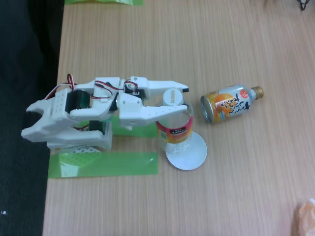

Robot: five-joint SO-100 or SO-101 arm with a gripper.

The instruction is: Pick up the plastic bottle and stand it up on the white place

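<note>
The plastic bottle (175,127) stands nearly upright with its base on the white place (187,152), near the middle of the table, a little toward its left edge in the fixed view. Seen from above, its white cap (173,96) points toward the camera and toward the far edge, so the long axis runs close to vertical, leaning slightly. The pink, red and yellow label band wraps the body just above the plate.

The gripper (179,101) is clenched around the bottle's upper part, one finger passing on the far side near the cap and the other crossing the near side above the label. The bottle lies straight ahead of the claw, between its fingers, so the coming move turns on letting go without tipping it; I judge the standing step close to done.

The arm (98,105) reaches out low and almost level from its base at the left edge, beside a green tape strip (103,164). An orange and silver can (230,103) lies on its side to the right, well apart from the plate.
</note>
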